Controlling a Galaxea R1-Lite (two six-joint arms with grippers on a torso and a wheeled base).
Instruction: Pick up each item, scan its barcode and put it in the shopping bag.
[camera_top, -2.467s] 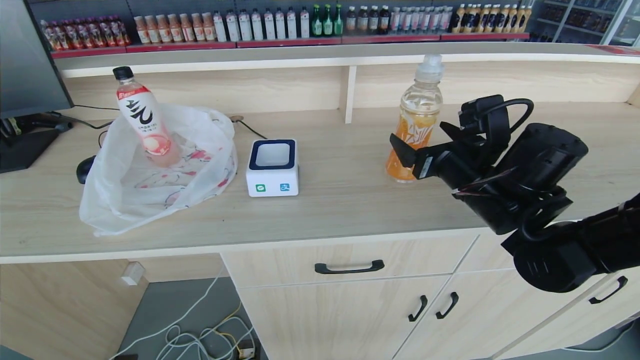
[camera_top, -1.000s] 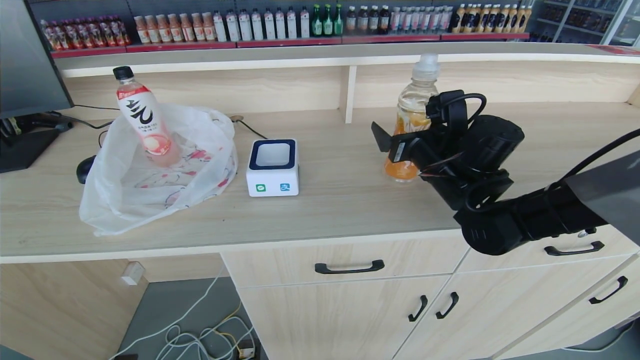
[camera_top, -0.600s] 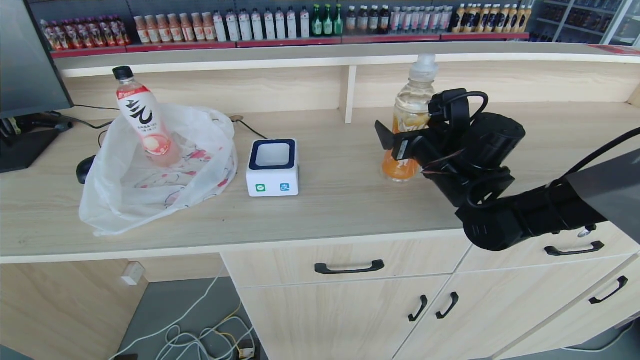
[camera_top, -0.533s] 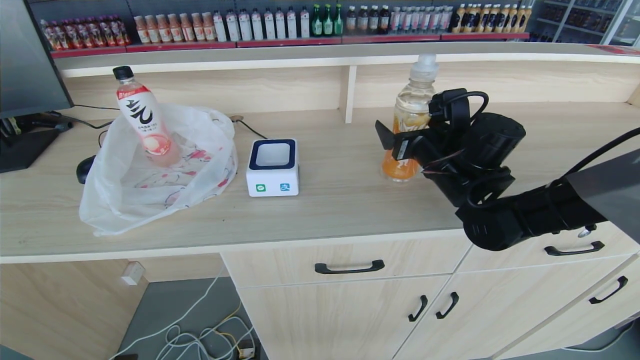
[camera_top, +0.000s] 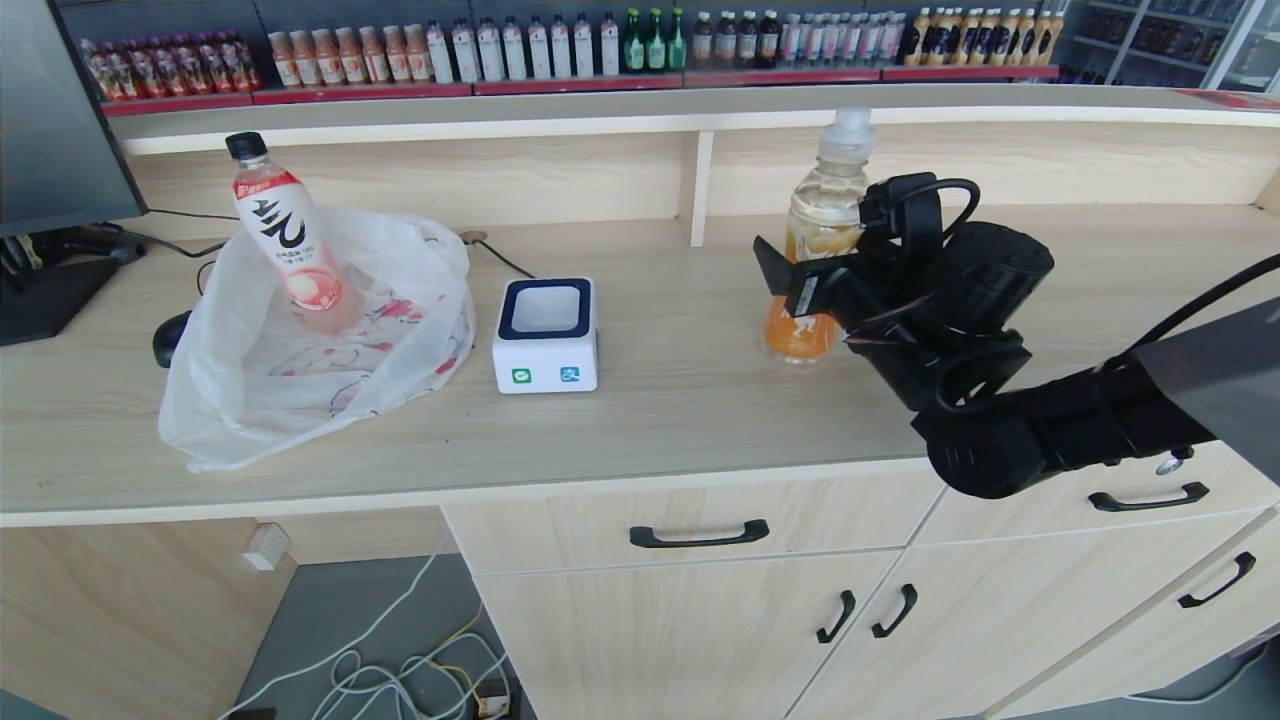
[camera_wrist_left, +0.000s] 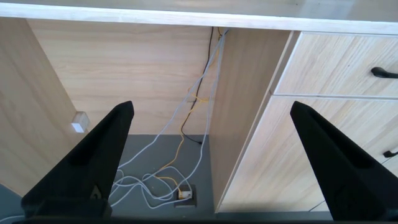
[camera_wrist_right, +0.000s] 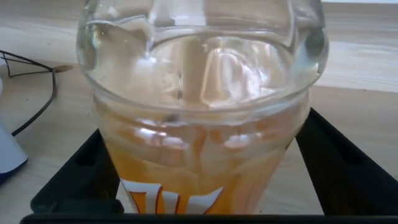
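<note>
An orange drink bottle with a clear cap stands on the wooden counter, right of centre. My right gripper reaches in from the right and is starting to close around the bottle's lower half, with one finger on each side. Close up, the bottle sits between the two black fingers. A white scanner box stands mid-counter. To its left a white shopping bag holds a leaning pink drink bottle. My left gripper hangs open below the counter, facing the cabinet fronts.
A raised back ledge runs behind the counter, with a divider post to the right of the scanner. A monitor and a black mouse sit at far left. Cables lie on the floor under the counter.
My right gripper moved left and forward from beside the orange bottle and started to close around it. The bottle shifted slightly left. The bag, pink bottle and scanner stayed put.
</note>
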